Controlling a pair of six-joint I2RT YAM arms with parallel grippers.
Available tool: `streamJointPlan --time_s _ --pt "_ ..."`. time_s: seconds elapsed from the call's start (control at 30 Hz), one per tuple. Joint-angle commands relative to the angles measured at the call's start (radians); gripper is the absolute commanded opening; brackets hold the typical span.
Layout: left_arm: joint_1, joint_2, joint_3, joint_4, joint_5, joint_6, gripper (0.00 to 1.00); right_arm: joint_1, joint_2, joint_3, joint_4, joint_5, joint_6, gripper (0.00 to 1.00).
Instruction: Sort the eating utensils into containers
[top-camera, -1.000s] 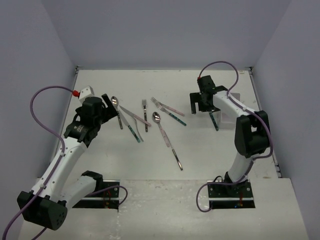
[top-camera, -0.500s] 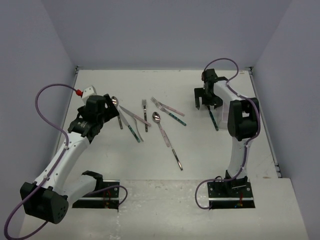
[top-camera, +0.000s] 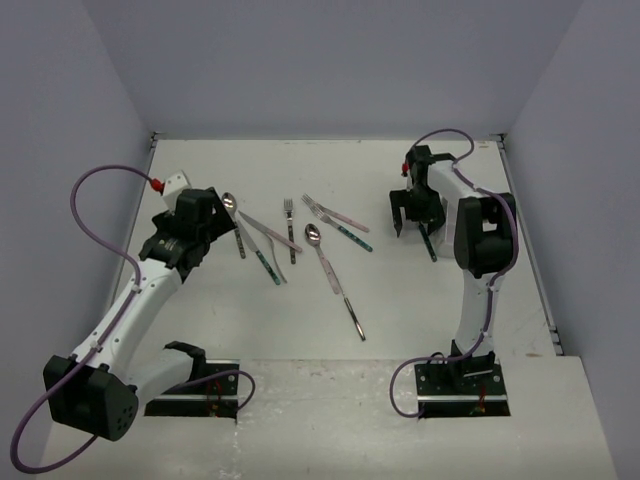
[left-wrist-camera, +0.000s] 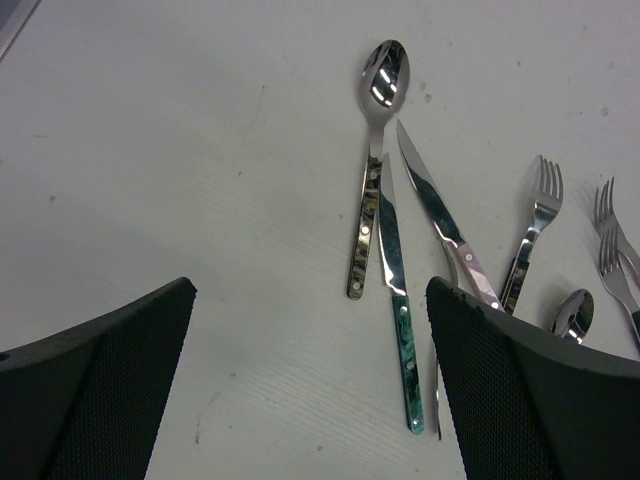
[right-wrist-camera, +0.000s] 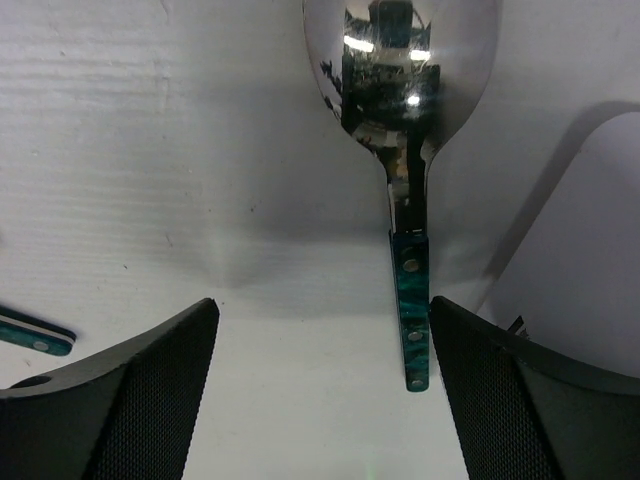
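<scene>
The left arm and right arm share white tubular links, black joint housings and black base plates. A purple cable loops along each, the left one meeting a red plug. The gripper fingers are dark grey with mesh-textured inner faces.

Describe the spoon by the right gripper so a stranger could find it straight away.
Go to the right side of the table, to the right gripper. Just beneath it lies a spoon with a teal handle. It lies alone there; the other utensils are clustered mid-table.
</scene>
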Motion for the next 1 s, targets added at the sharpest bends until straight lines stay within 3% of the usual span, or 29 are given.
streamJointPlan --time_s 0.0,0.23,0.33,0.6,0.73,0.97 --pt "-0.003 -0.010 0.051 -0.007 -0.084 -0.013 1.00 -0.006 -0.013 0.001 -0.060 -0.023 -0.009 0.88" --pt "-0.002 -0.013 0.080 -0.018 -0.145 0.005 1.00 -0.006 -0.020 -0.018 -0.054 -0.046 -0.049 0.88" --pt "-0.003 -0.018 0.086 -0.015 -0.164 0.009 1.00 -0.006 -0.017 -0.018 -0.062 -0.060 -0.065 0.81" --pt "-0.003 -0.028 0.083 -0.015 -0.172 0.005 1.00 -0.006 -0.003 -0.006 -0.092 -0.069 -0.075 0.49" --pt "-0.003 -0.034 0.080 -0.015 -0.175 0.001 1.00 -0.006 0.013 0.011 -0.112 -0.065 -0.062 0.44" --pt "-0.003 -0.057 0.075 -0.015 -0.182 -0.004 1.00 -0.006 0.039 0.048 -0.152 -0.057 -0.046 0.44"
